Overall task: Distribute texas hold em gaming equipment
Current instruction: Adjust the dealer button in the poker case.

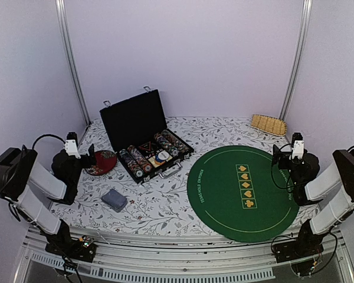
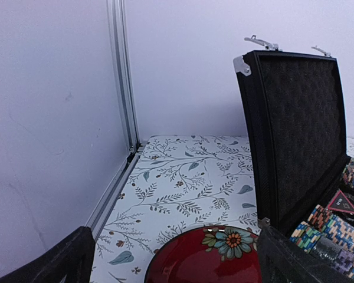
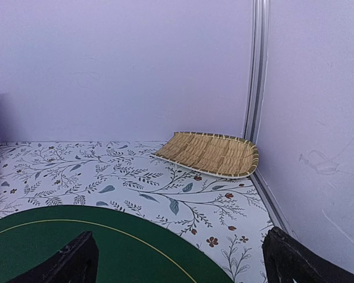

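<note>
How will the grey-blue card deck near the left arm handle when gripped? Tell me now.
The card deck lies flat and low on the tablecloth, so it probably needs pinching by its edges. If loose, its cards would likely slide apart when pushed. Small, so probably light.

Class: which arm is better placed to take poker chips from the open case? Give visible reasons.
Left. The left claw, open, sits beside the case, chips close by; the right claw is across the green mat, far from them.

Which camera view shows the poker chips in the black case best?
Top external: the whole rows of poker chips show inside the open black case. Left wrist catches only a few at its right edge; right wrist shows none.
</note>
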